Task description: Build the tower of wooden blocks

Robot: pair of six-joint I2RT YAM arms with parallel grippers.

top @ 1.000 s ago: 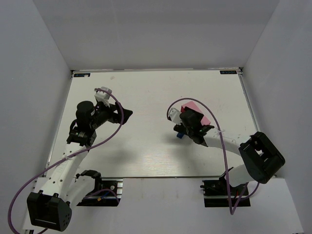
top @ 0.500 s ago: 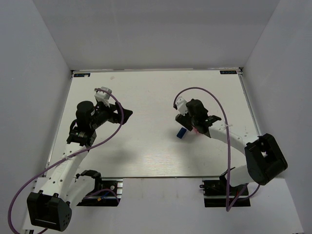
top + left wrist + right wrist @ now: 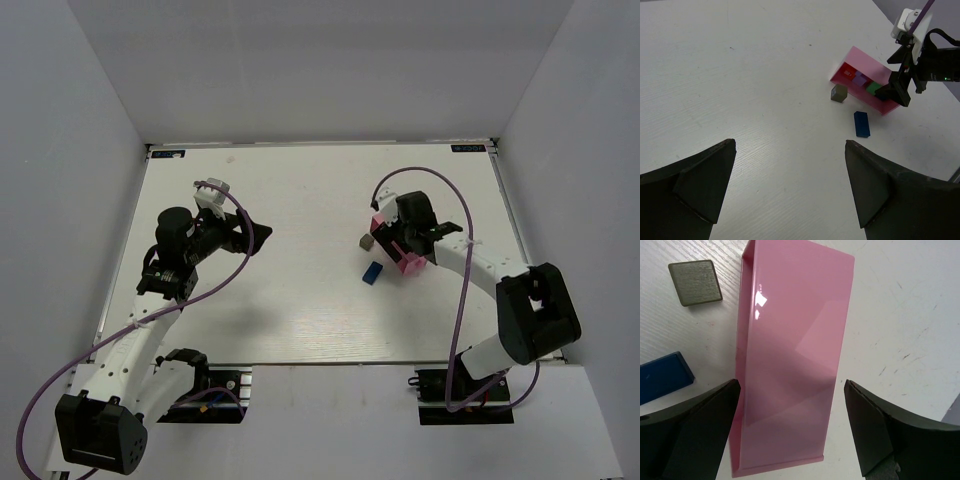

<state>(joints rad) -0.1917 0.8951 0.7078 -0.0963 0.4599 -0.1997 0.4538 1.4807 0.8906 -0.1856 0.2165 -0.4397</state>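
Wood blocks (image 3: 859, 80) apparently lie in the pink tray (image 3: 790, 330) beneath the right gripper (image 3: 790, 385), jaws spread wide.

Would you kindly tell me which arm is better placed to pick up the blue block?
Probably the right: the right gripper, open, hangs over the pink tray, with the blue block just beside it, while the left gripper sits well off across the table.
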